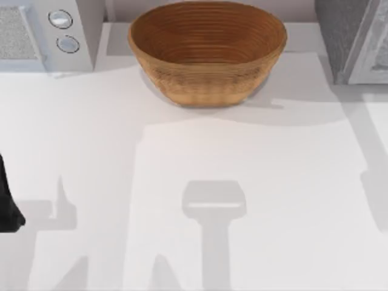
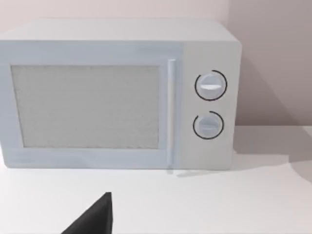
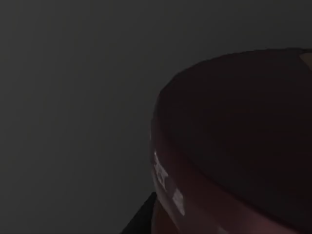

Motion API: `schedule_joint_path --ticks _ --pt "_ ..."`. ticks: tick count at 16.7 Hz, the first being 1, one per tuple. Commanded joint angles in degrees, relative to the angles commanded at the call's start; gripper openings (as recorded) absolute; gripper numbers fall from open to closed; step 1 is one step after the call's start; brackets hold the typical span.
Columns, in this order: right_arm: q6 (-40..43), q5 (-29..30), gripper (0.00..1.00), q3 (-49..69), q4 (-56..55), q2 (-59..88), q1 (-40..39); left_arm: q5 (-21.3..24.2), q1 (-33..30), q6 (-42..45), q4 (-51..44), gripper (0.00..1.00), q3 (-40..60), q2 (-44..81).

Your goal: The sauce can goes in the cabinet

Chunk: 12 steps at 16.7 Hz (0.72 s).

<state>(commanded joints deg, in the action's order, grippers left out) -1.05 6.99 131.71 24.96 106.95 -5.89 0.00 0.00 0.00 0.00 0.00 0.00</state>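
The right wrist view is dark. Close to its camera looms the dark maroon round top of the sauce can [image 3: 234,146], with a pale patch of label on its side. A black part of my right gripper [image 3: 141,222] lies right beside the can. The cabinet [image 1: 348,36], grey and speckled with a pale framed front, stands at the table's back right corner, partly in view. My left arm [image 1: 8,203] is parked at the table's left edge. A black tip of my left gripper [image 2: 95,219] points at the white appliance.
A large woven basket [image 1: 207,51] stands at the back middle of the table. A white appliance with two round knobs [image 1: 60,30] [image 2: 117,97] occupies the back left corner. The white tabletop [image 1: 194,182] carries arm shadows.
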Motion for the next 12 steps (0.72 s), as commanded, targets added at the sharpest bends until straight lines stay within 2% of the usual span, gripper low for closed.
schedule_joint_path --ticks 6,12 --pt "0.0 0.0 0.98 0.0 0.0 0.0 0.0 0.0 0.0 0.0 0.0 1.0 0.0 0.0" --pt "0.0 0.0 1.0 0.0 0.0 0.0 0.0 0.0 0.0 0.0 0.0 1.0 0.0 0.0"
